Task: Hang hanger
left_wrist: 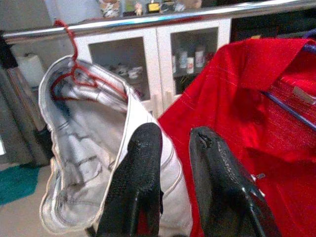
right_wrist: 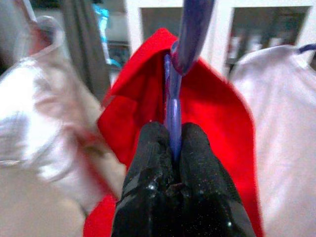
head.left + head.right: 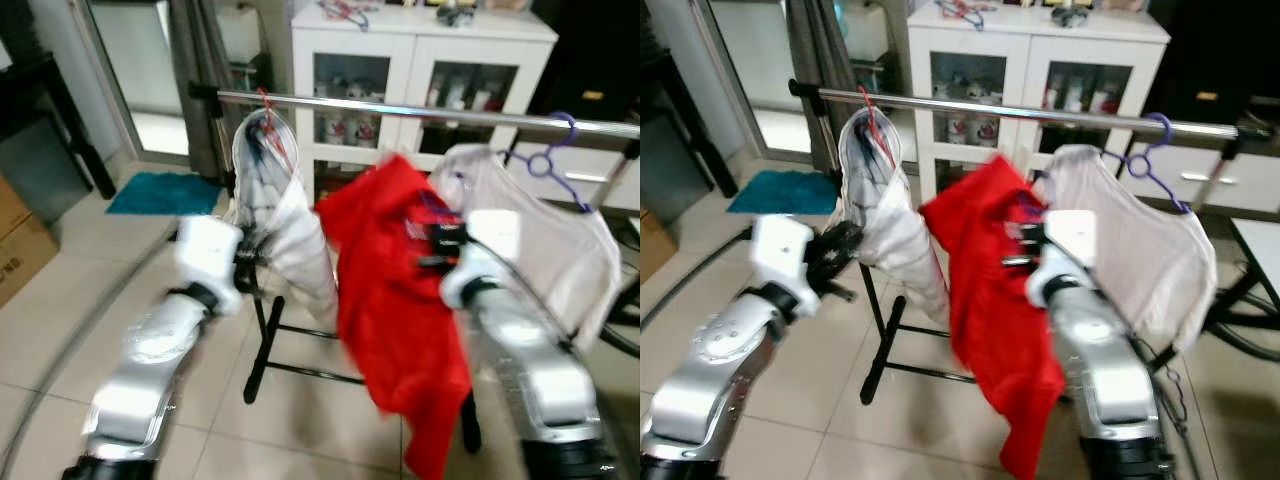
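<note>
A red shirt (image 3: 400, 290) on a purple hanger (image 2: 174, 98) hangs from my right gripper (image 2: 169, 136), which is shut on the hanger's neck just below the silver rail (image 3: 420, 111). The hanger's hook (image 2: 193, 29) rises above the fingers. My left gripper (image 1: 170, 143) is open, held in front of the white garment (image 3: 285, 225) on a red hanger (image 1: 74, 59), with nothing between its fingers. A pale shirt (image 3: 540, 230) on another purple hanger (image 3: 548, 160) hangs on the rail at the right.
The rack stands on a black foot (image 3: 262, 350) over a tiled floor. Behind it is a white glass-door cabinet (image 3: 420, 70). A teal mat (image 3: 160, 192) lies by the doorway at the left, and a cardboard box (image 3: 20, 250) sits at the far left.
</note>
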`<state>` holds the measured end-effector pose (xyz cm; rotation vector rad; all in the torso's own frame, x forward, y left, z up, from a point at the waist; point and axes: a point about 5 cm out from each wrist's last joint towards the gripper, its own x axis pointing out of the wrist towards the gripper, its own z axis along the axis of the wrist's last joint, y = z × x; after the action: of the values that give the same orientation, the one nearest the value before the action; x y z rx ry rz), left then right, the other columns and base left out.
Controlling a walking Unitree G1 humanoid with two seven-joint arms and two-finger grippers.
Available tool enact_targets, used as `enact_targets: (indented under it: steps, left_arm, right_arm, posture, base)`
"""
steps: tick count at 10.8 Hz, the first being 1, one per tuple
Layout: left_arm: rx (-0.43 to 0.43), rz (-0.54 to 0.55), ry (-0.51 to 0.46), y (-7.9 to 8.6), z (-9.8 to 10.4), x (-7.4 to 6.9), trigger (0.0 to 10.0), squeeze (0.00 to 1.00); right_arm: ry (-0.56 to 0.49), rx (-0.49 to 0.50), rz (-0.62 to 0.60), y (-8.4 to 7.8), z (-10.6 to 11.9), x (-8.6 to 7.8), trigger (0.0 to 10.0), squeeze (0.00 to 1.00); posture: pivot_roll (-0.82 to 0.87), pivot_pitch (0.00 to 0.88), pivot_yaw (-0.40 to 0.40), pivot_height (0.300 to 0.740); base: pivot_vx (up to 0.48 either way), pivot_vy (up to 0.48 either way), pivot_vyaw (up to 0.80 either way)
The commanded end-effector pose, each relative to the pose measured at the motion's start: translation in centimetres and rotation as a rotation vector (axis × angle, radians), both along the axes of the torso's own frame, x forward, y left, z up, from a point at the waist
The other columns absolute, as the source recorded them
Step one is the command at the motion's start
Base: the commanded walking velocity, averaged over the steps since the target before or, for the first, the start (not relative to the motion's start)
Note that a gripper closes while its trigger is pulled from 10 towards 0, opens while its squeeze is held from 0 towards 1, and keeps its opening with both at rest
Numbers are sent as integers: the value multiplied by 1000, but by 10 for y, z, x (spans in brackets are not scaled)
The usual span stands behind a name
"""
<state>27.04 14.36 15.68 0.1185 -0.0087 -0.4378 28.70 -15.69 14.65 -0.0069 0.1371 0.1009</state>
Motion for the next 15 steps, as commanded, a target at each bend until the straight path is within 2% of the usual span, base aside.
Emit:
enact_targets:
  steps: [1, 3, 10, 11, 13, 15]
  left_arm:
    - [11, 22, -4, 8, 3, 1, 10000, 0]
    - [10, -7, -5, 4, 4, 1, 10000, 0]
    - [23, -38, -5, 1, 5, 0, 10000, 0]
    - [9, -55, 0, 0, 5, -1, 10000, 0]
    - [15, -157, -8, -8, 8, -7, 10000, 0]
    - [36, -348, 18, -19, 10, -16, 10000, 0]
  right_arm:
    - [-45, 10, 33, 10, 13, 5, 10000, 0]
    - [-75, -7, 63, 11, 21, 10, 10000, 0]
    - [-87, -21, 81, 17, 26, 23, 10000, 0]
    - [-94, -22, 82, 18, 30, 28, 10000, 0]
    - [-91, -41, 85, 18, 34, 39, 10000, 0]
    - [-15, -67, 98, 19, 30, 58, 10000, 0]
  posture:
    - [40, 0, 1, 740]
    - [40, 0, 0, 740]
    - [47, 0, -3, 740]
    - [47, 0, 2, 740]
    - [48, 0, 1, 740]
    - [52, 0, 1, 740]
  base:
    - [379, 0, 0]
    - [379, 0, 0]
    - [379, 0, 0]
    - [0, 0, 0]
    - [0, 0, 0]
    - [0, 0, 0]
